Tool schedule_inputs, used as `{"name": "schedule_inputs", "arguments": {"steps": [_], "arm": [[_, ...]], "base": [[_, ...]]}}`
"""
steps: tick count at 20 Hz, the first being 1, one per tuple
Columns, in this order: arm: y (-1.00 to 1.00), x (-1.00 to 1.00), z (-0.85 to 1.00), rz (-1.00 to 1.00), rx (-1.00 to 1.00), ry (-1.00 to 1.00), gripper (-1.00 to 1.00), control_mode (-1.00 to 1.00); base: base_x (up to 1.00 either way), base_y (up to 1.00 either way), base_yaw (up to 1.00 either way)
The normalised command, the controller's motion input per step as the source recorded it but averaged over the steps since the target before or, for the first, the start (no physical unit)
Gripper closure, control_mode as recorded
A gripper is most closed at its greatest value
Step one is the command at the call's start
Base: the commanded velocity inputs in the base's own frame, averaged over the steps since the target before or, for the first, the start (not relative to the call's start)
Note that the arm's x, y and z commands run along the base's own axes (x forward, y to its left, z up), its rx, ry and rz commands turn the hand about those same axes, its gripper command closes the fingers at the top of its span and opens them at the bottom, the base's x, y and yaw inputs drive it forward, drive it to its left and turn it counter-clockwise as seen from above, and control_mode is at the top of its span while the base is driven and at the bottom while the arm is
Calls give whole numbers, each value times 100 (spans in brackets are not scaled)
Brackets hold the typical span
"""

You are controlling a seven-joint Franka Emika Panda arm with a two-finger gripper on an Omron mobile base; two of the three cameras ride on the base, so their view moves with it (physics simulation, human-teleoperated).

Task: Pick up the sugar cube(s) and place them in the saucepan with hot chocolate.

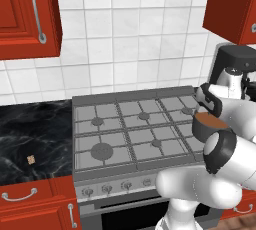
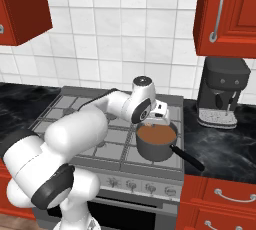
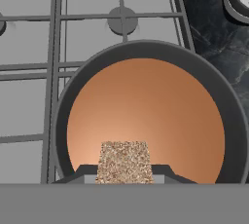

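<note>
- A tan, speckled sugar cube (image 3: 123, 162) sat clamped between the two fingertips of the hand (image 3: 123, 175), directly over the brown hot chocolate in the saucepan (image 3: 63, 116).
- The saucepan stood straight below the hand on the near right burner of the stove (image 2: 90, 119), its dark handle (image 2: 187, 158) pointing away toward the front edge.
- The cube had not yet been let go, so I judged this delivery to be at its last step: opening the fingers should drop it into the liquid.
- Another tan sugar cube (image 1: 31, 159) lay far off to the hand's left on the black marble worktop (image 1: 30, 129), well apart from the stove; it remained to be fetched.
- I could not tell whether any cube was already in the chocolate; the surface looked smooth and unbroken.
- The hand was nearly together, fingers parted just by the width of the small cube, touching nothing else.
- Beyond the saucepan, to the hand's right, a black coffee machine (image 2: 222, 94) stood on the worktop against the white tiled wall.
</note>
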Motion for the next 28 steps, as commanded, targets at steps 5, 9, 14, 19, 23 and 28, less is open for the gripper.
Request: {"name": "schedule_inputs", "arguments": {"steps": [5, 9, 14, 19, 23, 28], "arm": [[-13, 21, -21, 0, 0, 0, 100, -100], [-10, 12, -18, 0, 0, 0, 100, -100], [-8, 6, -17, 0, 0, 0, 100, -100], [-4, 1, -18, 0, 0, 0, 100, -100], [-2, 0, -8, 0, 0, 0, 100, -100], [0, 0, 0, 0, 0, 0, -100, -100]], "base": [[0, 0, 0], [0, 0, 0], [0, 0, 0], [0, 0, 0], [0, 0, 0], [0, 0, 0]]}}
